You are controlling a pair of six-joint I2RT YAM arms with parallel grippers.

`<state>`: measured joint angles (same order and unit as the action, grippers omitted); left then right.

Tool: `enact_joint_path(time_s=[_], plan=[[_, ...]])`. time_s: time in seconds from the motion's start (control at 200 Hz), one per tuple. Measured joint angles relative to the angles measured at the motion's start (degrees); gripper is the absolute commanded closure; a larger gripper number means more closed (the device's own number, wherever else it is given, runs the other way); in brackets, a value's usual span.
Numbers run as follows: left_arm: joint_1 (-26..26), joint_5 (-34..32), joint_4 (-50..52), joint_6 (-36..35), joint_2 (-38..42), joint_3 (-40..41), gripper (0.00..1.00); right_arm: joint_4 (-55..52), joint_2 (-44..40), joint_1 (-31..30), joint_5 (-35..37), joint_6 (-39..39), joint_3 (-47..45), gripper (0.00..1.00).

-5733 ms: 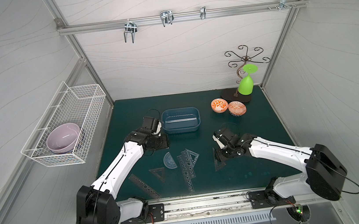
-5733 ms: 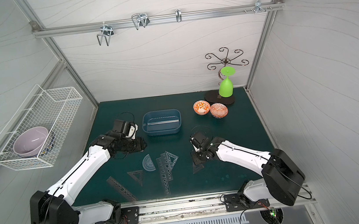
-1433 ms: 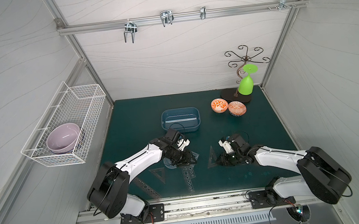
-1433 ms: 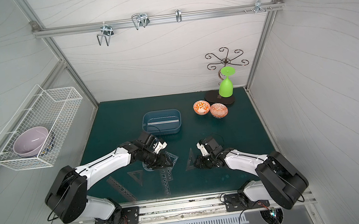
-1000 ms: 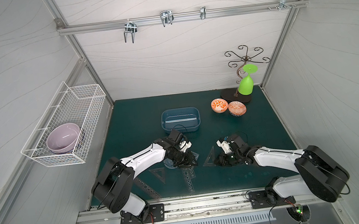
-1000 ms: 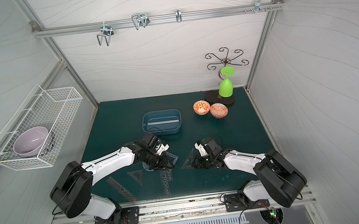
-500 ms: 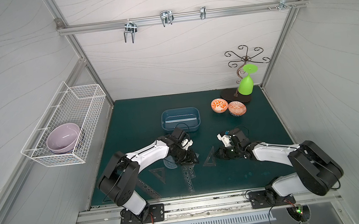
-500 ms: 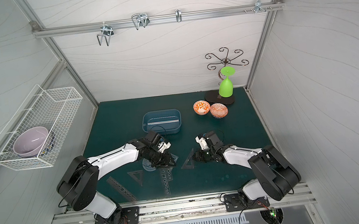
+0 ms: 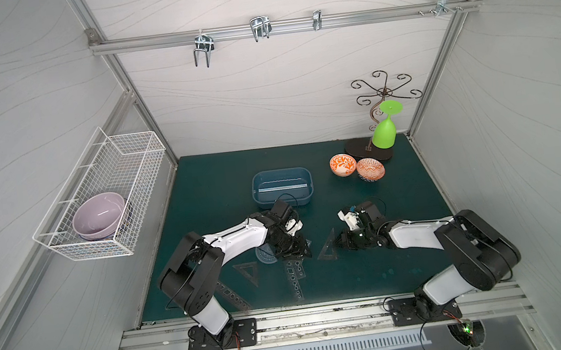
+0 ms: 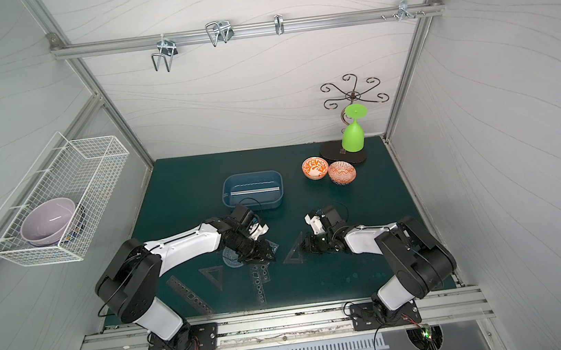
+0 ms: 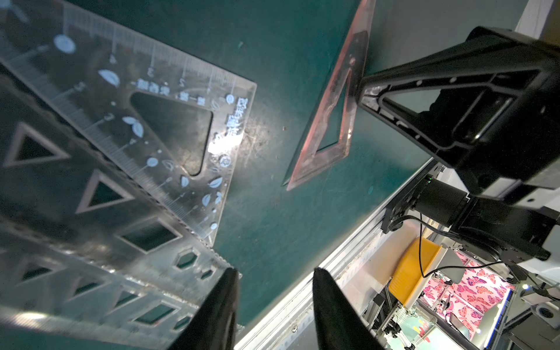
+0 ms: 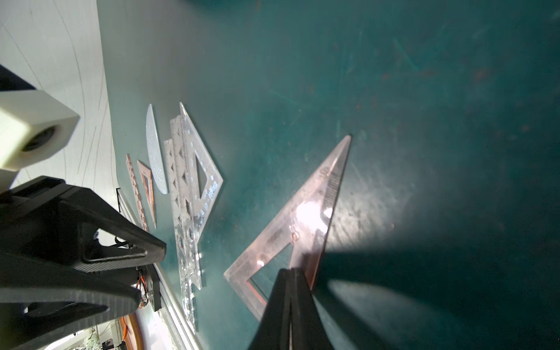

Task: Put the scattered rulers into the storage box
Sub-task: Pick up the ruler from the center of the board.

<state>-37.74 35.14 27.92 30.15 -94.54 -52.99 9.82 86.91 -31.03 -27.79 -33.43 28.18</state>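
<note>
- Far left on the wall, the wire basket (image 9: 137, 163) with the purple bowl (image 9: 98, 214) looks the same as before.
- The left gripper (image 9: 296, 249) is the big change. A few seconds back it was up beside the storage box (image 9: 283, 200), and now it's down low over the pile in the middle of the desk (image 9: 403, 223). In the left wrist view its jaws are partly open with only bare desk between them. One fingertip (image 11: 222, 303) is right at the end of a stencil ruler (image 11: 91, 266). It's holding nothing.
- The pile seems to lie where it was: bluish protractor (image 9: 263, 257), clear set square (image 11: 224, 136), and that stencil ruler. The small set square (image 9: 247, 271) and long stencil ruler (image 9: 233, 296) sit nearer the front-left.
- The storage box is behind the pile at centre, unchanged, with one straight ruler (image 9: 282, 183) lying in it.
- The right gripper (image 12: 292, 272) had its jaws slightly apart a second ago. Now they're pinched together on the edge of the lone set square (image 9: 328, 247), which sits between the two grippers, well apart from the box. I can't tell if it's off the desk.
- Back right, the orange bowls (image 9: 342, 164) and green glass (image 9: 384, 135) haven't budged.
</note>
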Motion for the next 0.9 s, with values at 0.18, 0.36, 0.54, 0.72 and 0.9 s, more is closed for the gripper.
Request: enact_joint_path(time_s=[0.18,0.36,0.54,0.72,0.9], plan=[[-0.44,0.35,-0.92,0.31,-1.68,-0.57,0.55,0.39,0.2,0.02,-0.02,0.07,0.0,0.92],[-0.85,0.63,-1.51,0.42,-2.99,-0.79,0.54,0.5,0.31,0.04,-0.11,0.42,-0.02,0.92],[-1.16,0.7,-1.44,0.35,-3.85,-2.32,0.54,0.57,0.31,0.04,-0.09,0.48,-0.09,0.92],[-1.44,0.52,-1.27,0.26,-4.04,-3.37,0.54,0.72,0.0,0.04,0.07,0.48,-0.46,0.92],[-1.68,-0.83,-0.81,0.07,-4.04,-4.0,0.53,0.17,-1.57,0.04,0.98,0.72,-1.6,0.92]])
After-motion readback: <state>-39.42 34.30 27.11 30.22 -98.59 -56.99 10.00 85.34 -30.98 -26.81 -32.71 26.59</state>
